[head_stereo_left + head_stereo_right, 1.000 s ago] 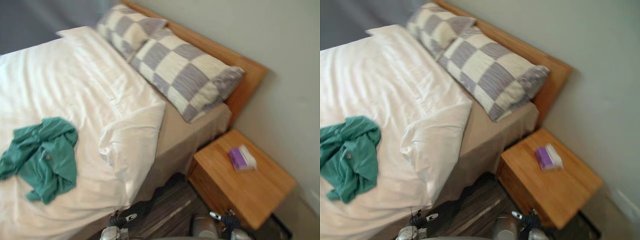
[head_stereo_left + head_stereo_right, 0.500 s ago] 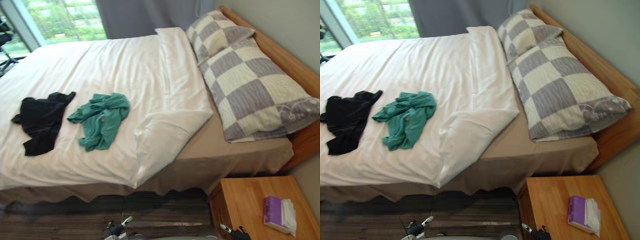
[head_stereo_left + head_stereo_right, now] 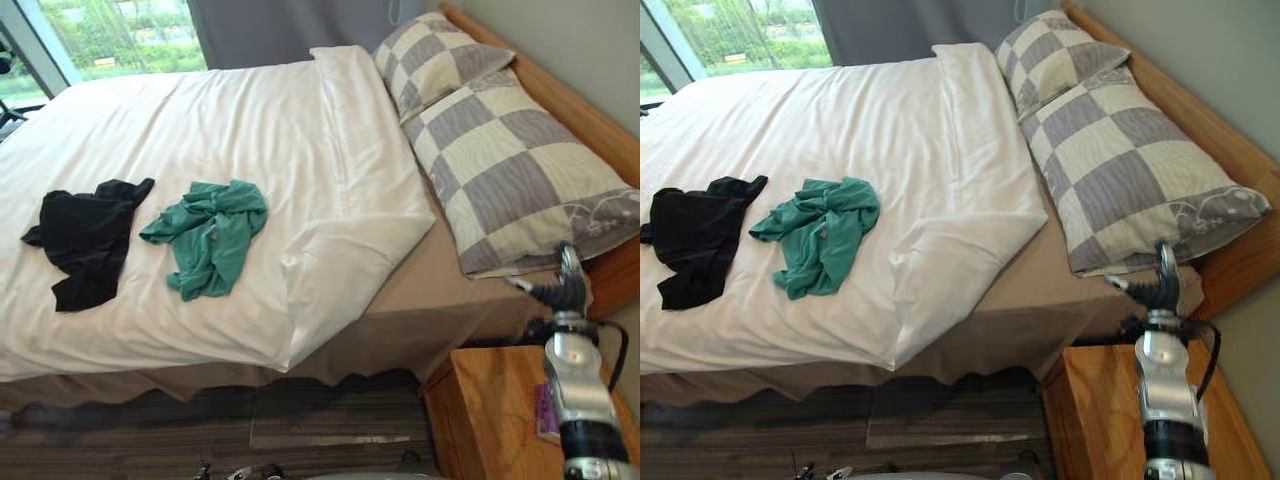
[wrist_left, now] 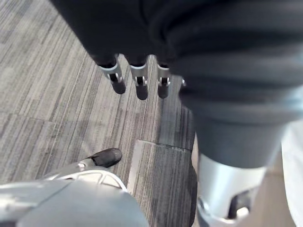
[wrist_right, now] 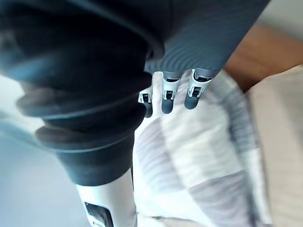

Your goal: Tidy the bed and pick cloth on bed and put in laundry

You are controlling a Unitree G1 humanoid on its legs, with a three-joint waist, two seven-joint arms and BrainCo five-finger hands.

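your right hand [image 3: 566, 283] has come up into the head views since half a second ago, and it now hangs above the wooden nightstand [image 3: 481, 412]. its fingers [image 5: 168, 97] are straight and loose, thumb spread, with nothing in them. your left hand [image 4: 138, 84] is low over the grey plank floor [image 4: 47, 94], fingers straight too, and empty.

just past the right hand's fingertips lies the corner of the near checked pillow [image 3: 520, 180]; you cannot tell whether they touch. beside the hand, toward your left, the tan sheet [image 3: 440, 290] shows bare where the white duvet [image 3: 200, 120] is turned back in a folded corner.

well apart from the right hand, further left on the duvet, lies the crumpled green cloth [image 3: 208, 240]. the black cloth [image 3: 88, 238] lies just to the left of it, the two near each other but apart. neither hand is near them.

far beyond the right hand sit the second checked pillow [image 3: 435, 60] and the wooden headboard [image 3: 560, 100], with the window [image 3: 110, 30] and grey curtain [image 3: 290, 20] behind the bed.
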